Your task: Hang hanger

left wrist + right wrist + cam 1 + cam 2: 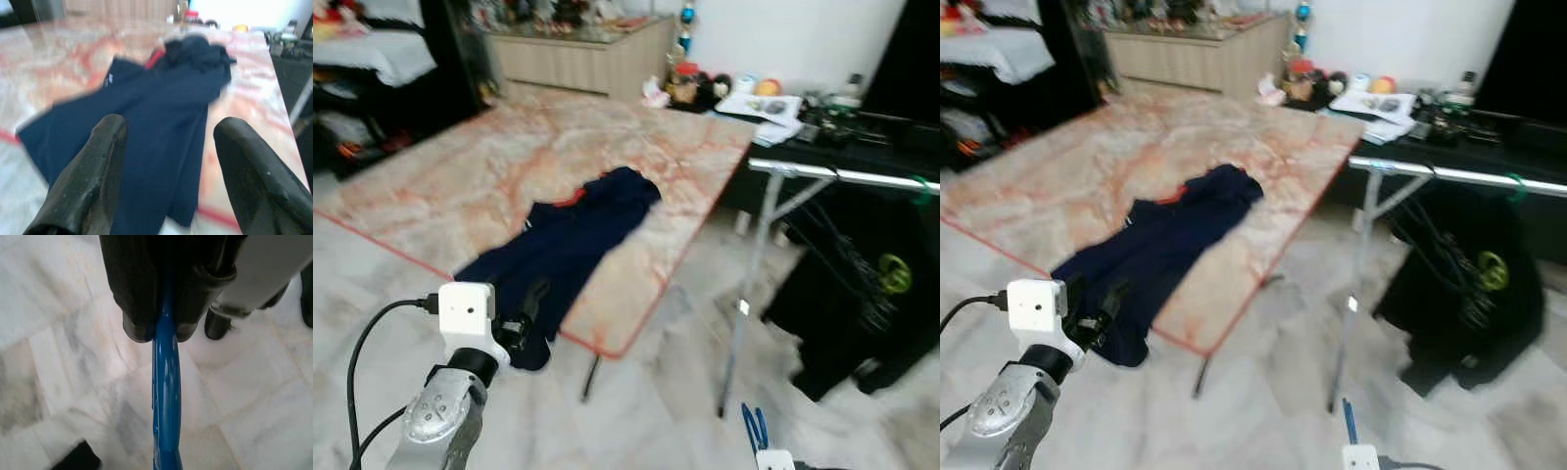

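Note:
A blue plastic hanger is clamped between the two black fingers of my right gripper, low over the marble floor; its tip pokes up at the bottom of the left eye view. A dark navy garment lies spread on the marble-patterned table, one end drooping over the near edge. My left gripper is open, its fingers held just before that near end of the garment. A metal clothes rack stands to the right of the table.
A black garment hangs on the rack at right. A dark desk with papers and clutter stands behind it. A wooden sideboard lines the far wall. Pale marble floor lies between table and rack.

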`<state>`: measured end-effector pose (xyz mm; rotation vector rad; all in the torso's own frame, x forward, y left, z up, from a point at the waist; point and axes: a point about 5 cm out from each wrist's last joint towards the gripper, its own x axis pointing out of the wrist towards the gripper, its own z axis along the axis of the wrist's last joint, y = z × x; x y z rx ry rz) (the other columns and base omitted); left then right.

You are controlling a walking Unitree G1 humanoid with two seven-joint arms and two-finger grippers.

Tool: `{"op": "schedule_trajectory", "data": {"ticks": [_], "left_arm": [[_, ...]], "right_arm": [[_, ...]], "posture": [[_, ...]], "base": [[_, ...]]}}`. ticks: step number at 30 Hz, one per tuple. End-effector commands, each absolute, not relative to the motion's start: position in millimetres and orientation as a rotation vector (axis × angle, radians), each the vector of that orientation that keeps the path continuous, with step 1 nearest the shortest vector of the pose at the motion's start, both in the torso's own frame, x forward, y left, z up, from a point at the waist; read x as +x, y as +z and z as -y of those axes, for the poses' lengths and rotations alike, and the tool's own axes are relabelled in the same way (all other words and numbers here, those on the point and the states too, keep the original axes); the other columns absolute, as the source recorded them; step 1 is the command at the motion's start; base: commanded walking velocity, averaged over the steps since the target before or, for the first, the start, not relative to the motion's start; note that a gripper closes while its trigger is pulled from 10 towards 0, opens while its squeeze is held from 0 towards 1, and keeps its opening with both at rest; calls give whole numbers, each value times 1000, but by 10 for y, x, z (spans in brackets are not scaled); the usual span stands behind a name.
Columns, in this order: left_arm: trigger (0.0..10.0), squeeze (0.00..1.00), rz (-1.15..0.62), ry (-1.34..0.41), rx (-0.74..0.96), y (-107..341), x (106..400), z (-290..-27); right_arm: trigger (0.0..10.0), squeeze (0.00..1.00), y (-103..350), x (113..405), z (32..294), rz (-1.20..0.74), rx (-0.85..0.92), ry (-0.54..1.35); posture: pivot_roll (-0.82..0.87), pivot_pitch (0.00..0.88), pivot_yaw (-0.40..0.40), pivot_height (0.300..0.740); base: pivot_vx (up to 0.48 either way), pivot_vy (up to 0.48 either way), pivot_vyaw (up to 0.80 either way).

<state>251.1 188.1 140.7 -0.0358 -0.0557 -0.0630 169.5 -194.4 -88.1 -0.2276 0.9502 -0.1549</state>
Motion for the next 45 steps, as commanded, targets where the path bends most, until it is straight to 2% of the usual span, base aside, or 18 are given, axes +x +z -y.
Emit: {"op": "schedule_trajectory", "data": {"ticks": [1, 7, 13, 17, 23, 31, 34, 38, 45], "left_arm": [[10000, 0, 46, -29, -43, 1370, 2494, -1934], [10000, 0, -57, 16, -55, 1100, 2436, -2046], [10000, 0, -203, 152, -85, 651, 2324, -2328], [10000, 0, -281, 178, -68, 419, 2258, -2417], [10000, 0, -526, 233, -58, -170, 1996, -2569], [10000, 0, -847, 143, -3, -692, 1695, -2401], [10000, 0, -880, 102, 6, -741, 1673, -2334], [10000, 0, -847, 33, -9, -731, 1808, -2175], [10000, 0, -852, 5, -11, -760, 1851, -2018]], "right_arm": [[10000, 0, -869, 1728, 1927, -943, -233, -143], [10000, 0, -868, 1731, 1926, -942, -234, -139], [10000, 0, -876, 1714, 1931, -948, -232, -138], [10000, 0, -878, 1712, 1928, -950, -230, -137], [10000, 0, -875, 1719, 1927, -948, -227, -138], [10000, 0, -877, 1714, 1924, -948, -230, -120], [10000, 0, -877, 1709, 1936, -946, -219, -131], [10000, 0, -876, 1691, 1978, -941, -224, -129], [10000, 0, -854, 1704, 2063, -927, -249, -128]], "posture": [[101, 76, 28, 740], [103, 79, 28, 740], [106, 78, 29, 740], [105, 76, 31, 740], [101, 74, 31, 740], [70, 55, 30, 740], [54, 42, 30, 740], [45, 18, 15, 740], [14, 4, 11, 740]], "base": [[0, 0, 0], [0, 0, 0], [0, 0, 0], [0, 0, 0], [0, 0, 0], [0, 0, 0], [0, 0, 0], [0, 0, 0], [0, 0, 0]]}}
